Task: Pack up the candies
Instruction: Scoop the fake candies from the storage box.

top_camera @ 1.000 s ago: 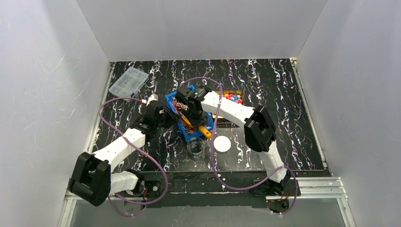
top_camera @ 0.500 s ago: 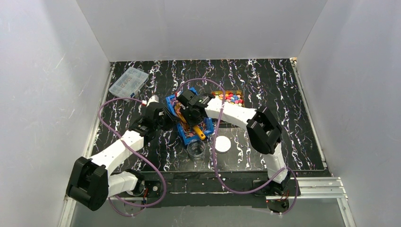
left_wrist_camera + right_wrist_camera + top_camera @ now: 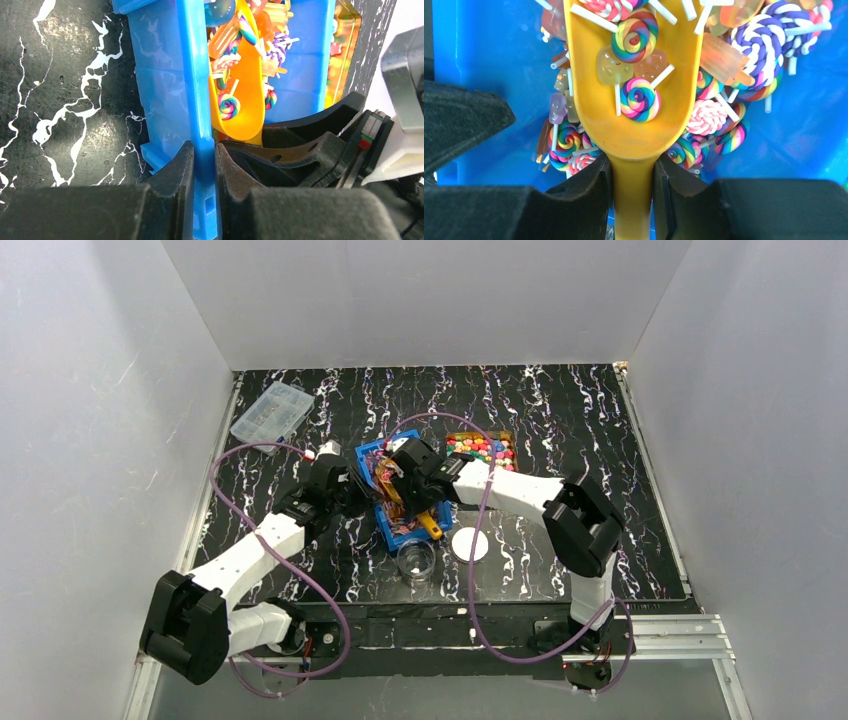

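Note:
A blue bin [image 3: 394, 533] holds swirl lollipop and popsicle-shaped candies [image 3: 711, 116]. My left gripper [image 3: 204, 150] is shut on the bin's near wall [image 3: 197, 90]; it shows in the top view [image 3: 350, 486] at the bin's left side. My right gripper [image 3: 633, 172] is shut on the handle of the orange scoop [image 3: 644, 137], which lies inside the bin with a few lollipops [image 3: 640, 99] in its bowl. In the top view the right gripper [image 3: 408, 486] is over the bin. Round coloured candies [image 3: 482, 446] fill a tray behind the bin on the right.
A clear jar [image 3: 416, 558] stands just in front of the bin, with a white round lid [image 3: 468, 544] to its right. A clear compartment box [image 3: 271, 410] lies at the back left. White walls enclose the mat on three sides.
My right arm has swung its elbow to the right and lowered, keeping the scoop in the bin with its handle turned slightly. My left gripper has stayed on the bin wall.

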